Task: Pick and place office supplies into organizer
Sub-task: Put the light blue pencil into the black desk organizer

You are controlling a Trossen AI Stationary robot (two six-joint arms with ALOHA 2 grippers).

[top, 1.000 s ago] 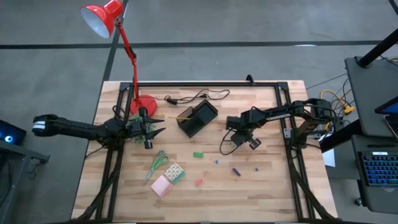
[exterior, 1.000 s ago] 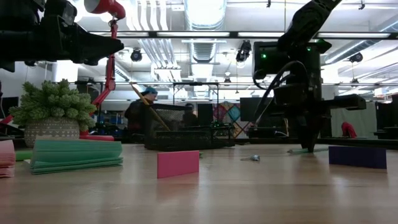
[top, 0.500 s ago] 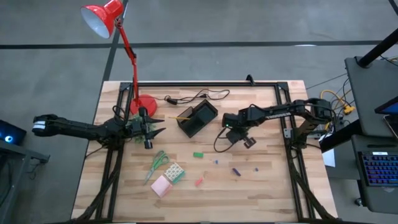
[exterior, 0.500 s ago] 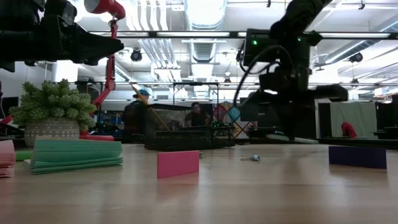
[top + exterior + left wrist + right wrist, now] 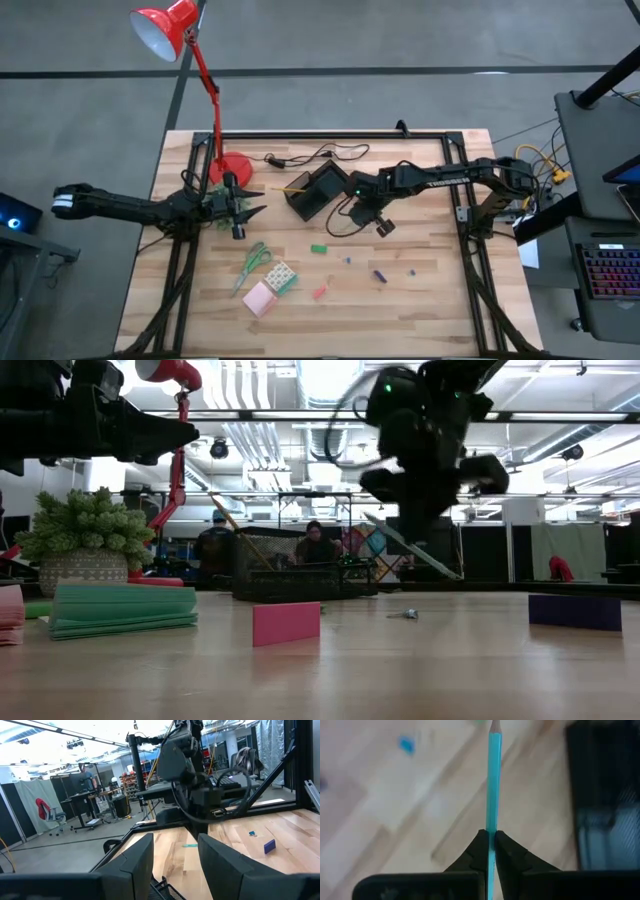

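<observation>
Right wrist view: teal pencil clamped between the right gripper fingers, shaft running straight out ahead of the tips, sharpened wood end farthest from the jaws. Slim, uniformly teal, bare wood tip. Black organizer sits just beside the pencil's line, not touching it.

High view puts the right gripper over the table just right of the organizer, which stands angled near the lamp base (a yellowish pencil already sticks out of its left end). Low view shows the teal pencil tilted, hanging off the table surface under the gripper.

Left gripper waits at the table's left side, well apart from the organizer; in its wrist view its fingers stand partly apart with nothing between them.

Remaining supplies on the wood, front of the organizer: scissors, patterned block touching the pink pad, green piece, red piece, purple piece. Black cable lies behind the organizer.
</observation>
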